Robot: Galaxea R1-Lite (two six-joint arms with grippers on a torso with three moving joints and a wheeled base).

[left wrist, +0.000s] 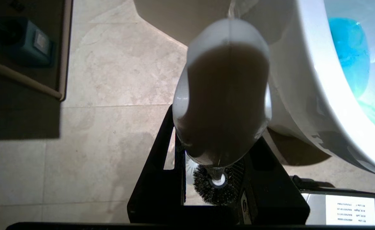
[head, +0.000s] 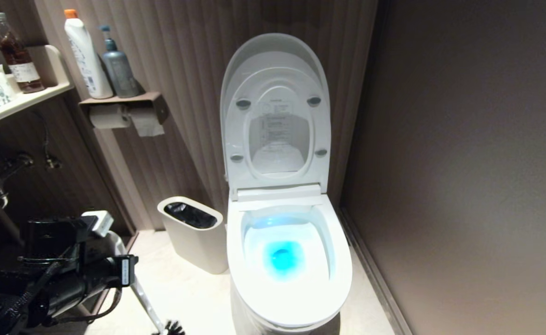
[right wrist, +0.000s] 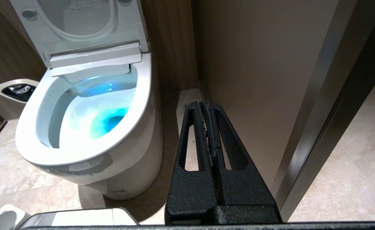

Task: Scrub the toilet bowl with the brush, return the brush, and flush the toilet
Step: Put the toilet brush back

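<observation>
1. Two arms, one at work: the left gripper (left wrist: 219,159) holds the brush (head: 154,309), its jaws drawn narrow around the upper end of the handle. The right gripper (right wrist: 209,127) hangs idle to the right of the toilet bowl (head: 289,260), jaws pressed together on nothing.
2. The brush is in the air to the left of the toilet bowl's front, below rim height. Its long axis slopes from the gripper down and toward the bowl, bristle head lowest, just above the floor (head: 193,298).
3. The relation that matters: the bowl's opening lies up and to the right of the bristle head, so I judge the head must be lifted over the rim before any scrubbing.
4. The left arm is plainly the nearer one.
5. Materials: the handle is slim, smooth white plastic widening to a rounded grip; the head is a round tuft of stiff black bristles. The bowl is glossy white, oval, holding blue water, with seat and lid raised.
</observation>
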